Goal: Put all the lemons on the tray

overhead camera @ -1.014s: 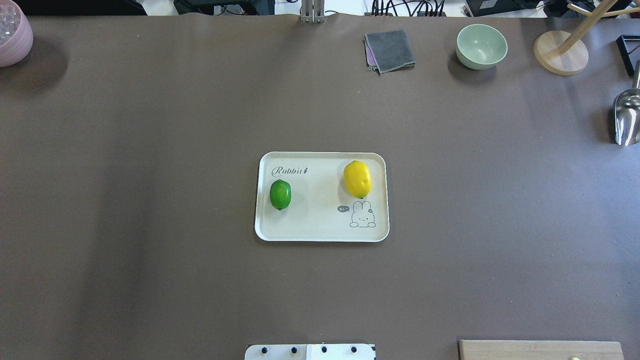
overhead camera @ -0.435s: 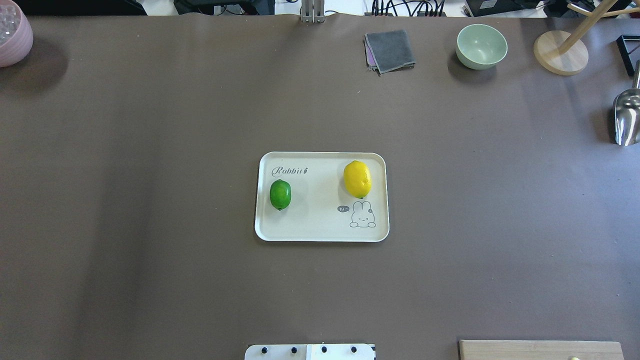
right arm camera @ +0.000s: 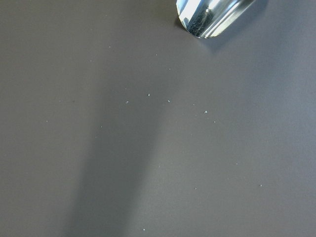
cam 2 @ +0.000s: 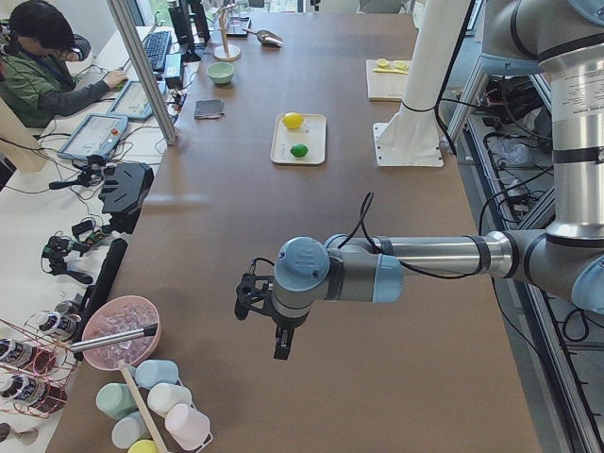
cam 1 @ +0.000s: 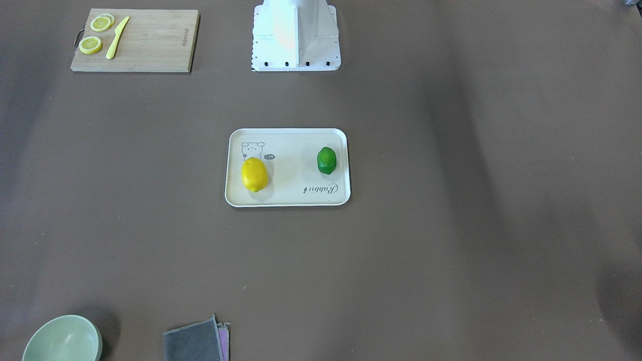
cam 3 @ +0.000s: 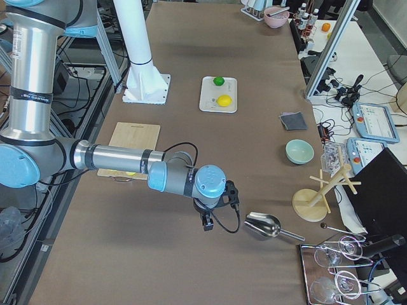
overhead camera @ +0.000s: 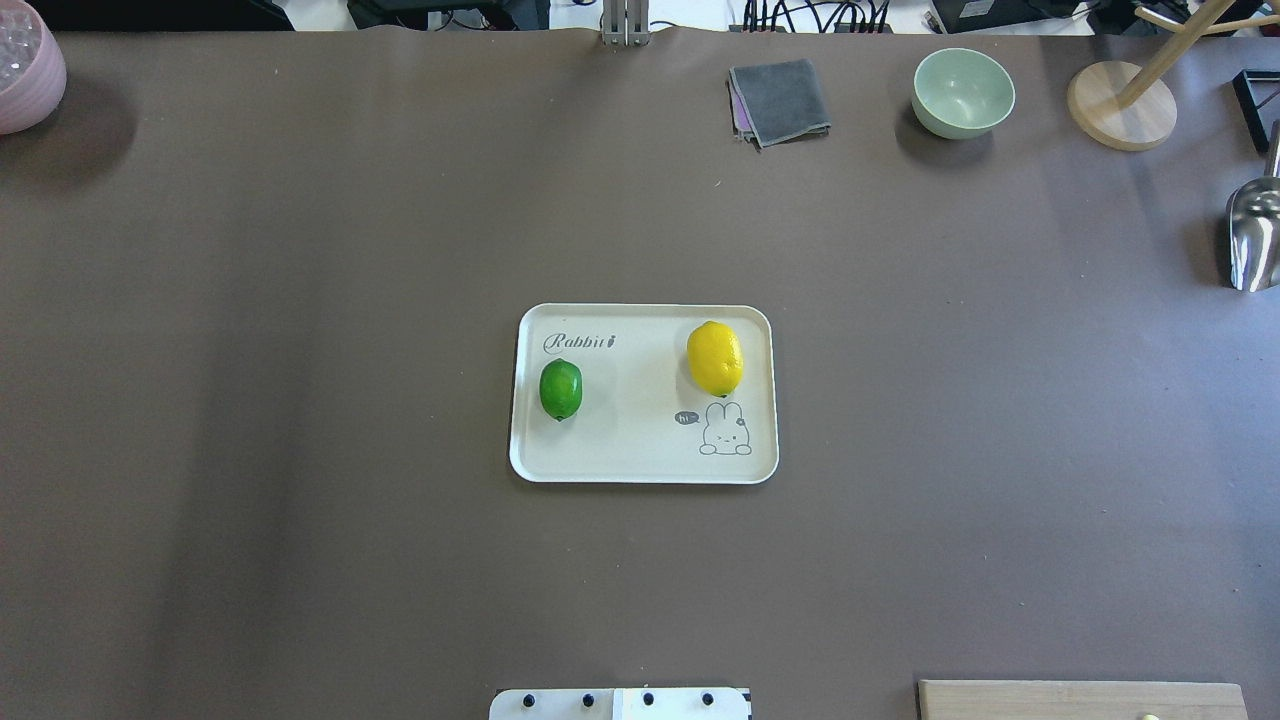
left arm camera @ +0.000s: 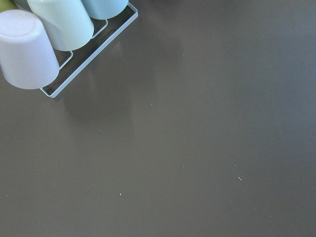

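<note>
Cream-white tray (overhead camera: 640,462) is sitting mid-table exactly as it was a second ago, with the yellow lemon (overhead camera: 715,358) lying on its right half and the green lemon (overhead camera: 561,389) on its left half, well apart. Nothing is shifting between frames. Left gripper (cam 2: 281,347) and right gripper (cam 3: 206,223) are hanging over the brown table (overhead camera: 300,400), far from the tray; whether their jaws are wide or narrow cannot be told.
</note>
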